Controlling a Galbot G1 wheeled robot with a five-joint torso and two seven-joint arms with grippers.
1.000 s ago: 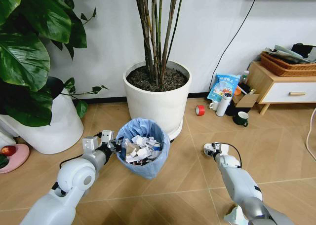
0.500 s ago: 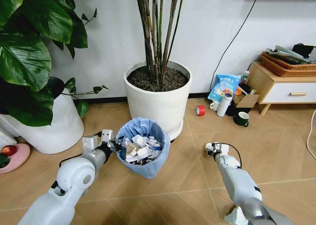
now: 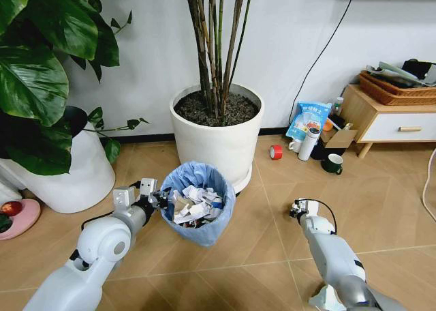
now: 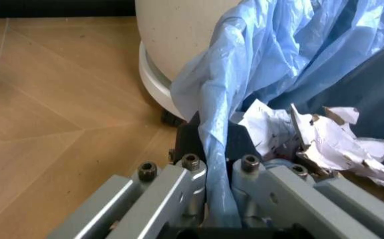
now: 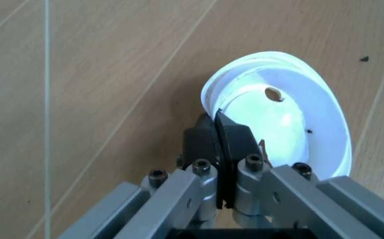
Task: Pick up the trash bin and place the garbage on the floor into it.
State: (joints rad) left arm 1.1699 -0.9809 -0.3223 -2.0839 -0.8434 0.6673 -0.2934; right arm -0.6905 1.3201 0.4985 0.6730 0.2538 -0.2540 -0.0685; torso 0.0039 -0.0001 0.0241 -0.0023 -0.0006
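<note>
Since the earlier head view, the right hand (image 3: 297, 209) has been drawn slightly back and to the right over the floor (image 3: 381, 188), while the left hand (image 3: 158, 200) has stayed clamped at the near-left rim of the trash bin (image 3: 199, 203). In the head view, the bin is seen just in front of the large white planter (image 3: 218, 135), heaped with crumpled white paper (image 3: 194, 205). In the left wrist view, the left hand's fingers (image 4: 193, 174) are seen pinched shut on the light-blue bag (image 4: 245, 69) at the rim. In the right wrist view, the right hand (image 5: 218, 137) is closed on the edge of a small white lid (image 5: 285, 114), seen against the wood-look flooring.
</note>
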